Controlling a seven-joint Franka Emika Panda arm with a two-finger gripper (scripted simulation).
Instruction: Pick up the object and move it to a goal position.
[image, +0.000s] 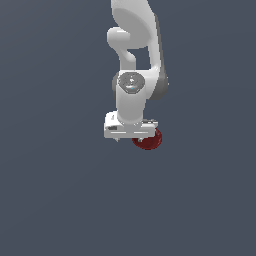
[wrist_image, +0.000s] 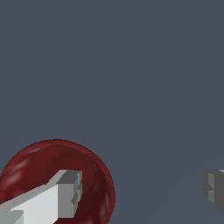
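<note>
The dish (wrist_image: 54, 175) looks stiff, light, glossy — likely slippery; pinch its raised rim. The gripper (wrist_image: 142, 190) hangs spread wide over the dish, holding nothing.

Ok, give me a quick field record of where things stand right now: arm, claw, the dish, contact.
arm: white robot arm reaching down from above in the exterior view
claw: claw open, fingers spread wide
fingers: one light grey finger lies over the dish in the wrist view; the other is off to the side, clear of it
object: small dark red round shallow dish, partly hidden under the hand, offset toward the exterior view's right
grasp: none visible; the dish is not between the fingers
surface: plain dark grey ground
goal marker: none visible
</note>
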